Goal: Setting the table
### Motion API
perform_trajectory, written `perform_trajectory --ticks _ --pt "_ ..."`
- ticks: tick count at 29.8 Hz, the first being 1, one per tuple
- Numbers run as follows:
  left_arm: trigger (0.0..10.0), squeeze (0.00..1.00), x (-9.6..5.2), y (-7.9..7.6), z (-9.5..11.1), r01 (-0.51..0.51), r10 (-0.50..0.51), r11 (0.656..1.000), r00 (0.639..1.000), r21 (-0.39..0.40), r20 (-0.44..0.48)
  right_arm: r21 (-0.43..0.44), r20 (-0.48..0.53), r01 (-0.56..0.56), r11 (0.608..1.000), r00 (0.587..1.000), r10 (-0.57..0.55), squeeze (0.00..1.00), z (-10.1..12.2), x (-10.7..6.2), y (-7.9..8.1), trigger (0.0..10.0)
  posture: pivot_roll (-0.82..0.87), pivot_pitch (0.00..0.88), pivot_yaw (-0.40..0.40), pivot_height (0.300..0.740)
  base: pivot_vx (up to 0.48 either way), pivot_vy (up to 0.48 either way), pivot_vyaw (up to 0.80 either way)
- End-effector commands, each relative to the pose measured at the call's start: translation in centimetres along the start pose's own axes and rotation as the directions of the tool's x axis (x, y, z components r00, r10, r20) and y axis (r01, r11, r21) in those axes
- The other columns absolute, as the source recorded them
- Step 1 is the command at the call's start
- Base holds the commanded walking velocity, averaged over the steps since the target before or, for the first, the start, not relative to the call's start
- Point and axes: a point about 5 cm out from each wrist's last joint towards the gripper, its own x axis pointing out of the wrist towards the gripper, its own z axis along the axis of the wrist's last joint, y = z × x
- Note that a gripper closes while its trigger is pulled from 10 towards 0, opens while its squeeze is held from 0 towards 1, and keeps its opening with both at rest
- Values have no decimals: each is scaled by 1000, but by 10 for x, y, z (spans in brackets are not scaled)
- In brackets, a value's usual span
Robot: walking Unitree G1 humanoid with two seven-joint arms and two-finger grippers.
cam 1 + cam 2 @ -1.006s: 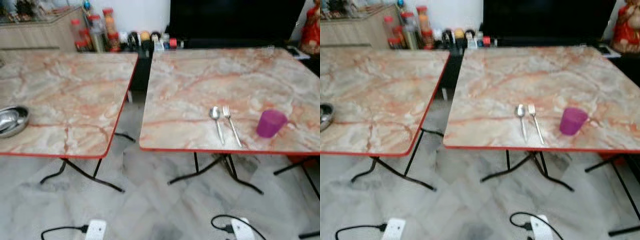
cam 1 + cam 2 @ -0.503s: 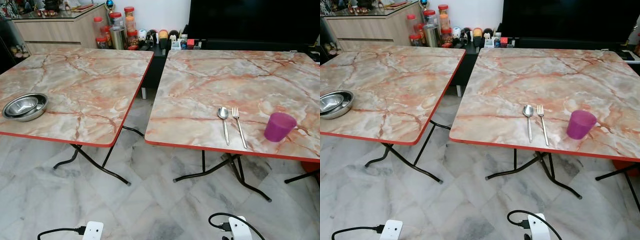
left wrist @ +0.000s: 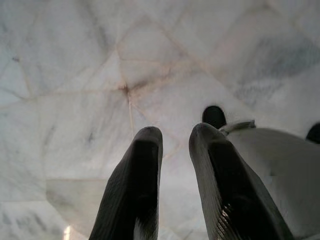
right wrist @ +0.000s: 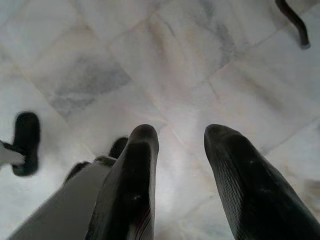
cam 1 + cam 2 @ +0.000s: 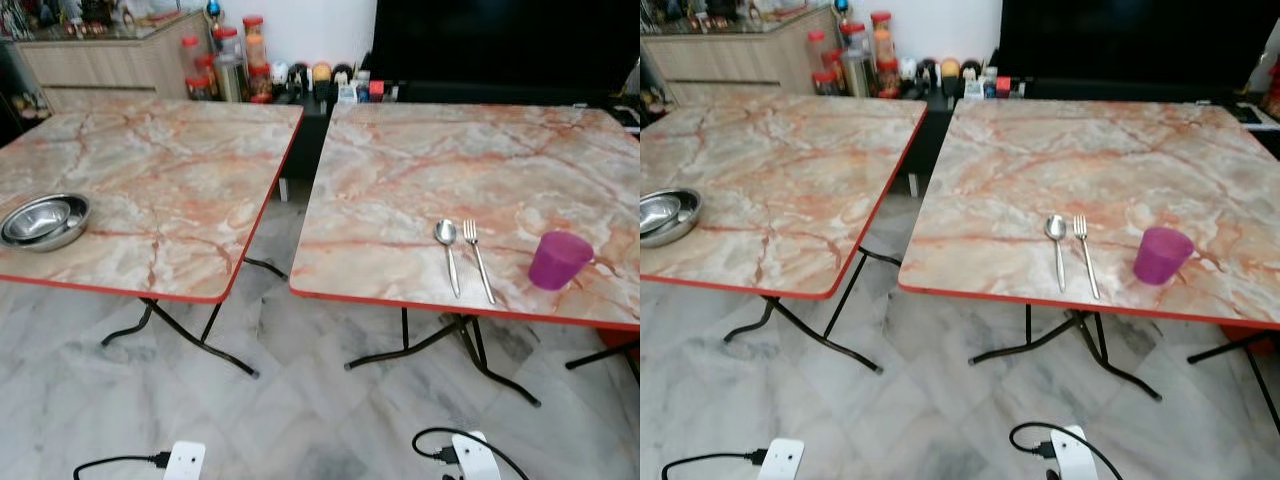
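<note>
Tabletops come first as hazards: two marble-patterned folding ones stand side by side with a narrow gap between them, and the right tabletop (image 5: 480,170), taken here as the landmark, carries the place setting close to its near red edge. A careless approach could bump that edge or catch the black folding legs beneath it, and a jolt would likely send the setting sliding. On the left tabletop (image 5: 150,180), well apart from the landmark, nested steel bowls (image 5: 43,221) sit near the middle of its near edge; carrying them across the gap risks a drop onto the marble floor (image 5: 300,420). A power strip and cable (image 5: 1055,450) lie on that floor in front of the landmark and could snag a foot. The purple cup (image 5: 558,259) stands upright near the middle of the landmark's near edge, light enough, I judge, to tip if brushed. Just beside it toward the gap lie the fork (image 5: 477,258) and the spoon (image 5: 447,253), parallel, close but not touching. Both arms hang low, pointing at the floor: the left tool (image 3: 175,165) and the right tool (image 4: 180,165) each have their fingers apart, holding nothing.
</note>
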Motion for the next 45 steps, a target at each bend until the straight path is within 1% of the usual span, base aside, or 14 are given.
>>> perform_trajectory --ticks 1,8,12,28,29,30,31,32,33,35,36,40,43,45 --pt "10000 0 -1 2 -6 -12 12 1000 1000 -3 -24 -5 12 -4 1000 1000 4 0 6 1 3 10000 23 0 6 740 319 0 519" --pt "10000 0 -1 2 -6 -13 13 1000 1000 -3 -25 3 16 -3 1000 1000 3 0 6 1 3 10000 23 0 6 740 316 0 460" --pt "10000 0 -1 4 -6 -15 15 1000 1000 -4 -25 20 18 2 1000 1000 -2 0 6 1 3 10000 25 0 5 740 318 0 0" --pt "10000 0 -1 2 -6 -4 4 1000 1000 -3 -21 55 32 18 998 999 -19 0 7 1 3 10000 16 0 6 740 0 0 0" --pt "10000 0 -1 2 -6 -4 4 1000 1000 -3 -23 97 40 29 995 999 -33 0 7 1 3 10000 14 0 7 740 0 0 0" --pt "10000 0 -1 2 -6 -4 4 1000 1000 -3 -23 97 40 29 995 999 -33 0 7 1 3 10000 14 0 7 740 0 0 0" --pt "10000 0 -1 2 -6 -4 4 1000 1000 -4 -23 128 48 32 991 998 -39 0 7 1 3 10000 13 0 7 740 0 0 0" --pt "10000 0 -1 2 -5 -5 5 1000 1000 -6 -23 183 65 38 982 997 -51 0 7 1 3 10000 9 0 8 740 0 0 0" --pt "10000 0 -1 2 -5 -5 5 1000 1000 -6 -23 183 65 38 982 997 -51 0 7 1 3 10000 9 0 8 740 0 0 0" --pt "10000 0 -1 2 -5 -5 5 1000 1000 -6 -24 213 73 42 976 996 -59 0 8 1 4 10000 3 0 11 740 0 0 0" --pt "10000 0 -1 2 -5 -5 5 1000 1000 -6 -24 245 82 46 968 994 -68 0 8 1 4 10000 1 0 13 740 0 0 0" --pt "10000 0 0 3 -5 -5 5 1000 1000 -2 -26 253 107 62 965 990 -92 0 10 0 3 10000 -6 0 17 740 0 0 0" --pt "10000 0 0 6 -4 -9 9 1000 1000 0 -25 265 147 86 960 981 -128 0 14 0 1 10000 -16 0 21 740 0 0 0" --pt "10000 0 0 6 -4 -9 9 1000 1000 0 -25 265 147 86 960 981 -128 0 14 0 1 10000 -16 0 21 740 0 0 0"
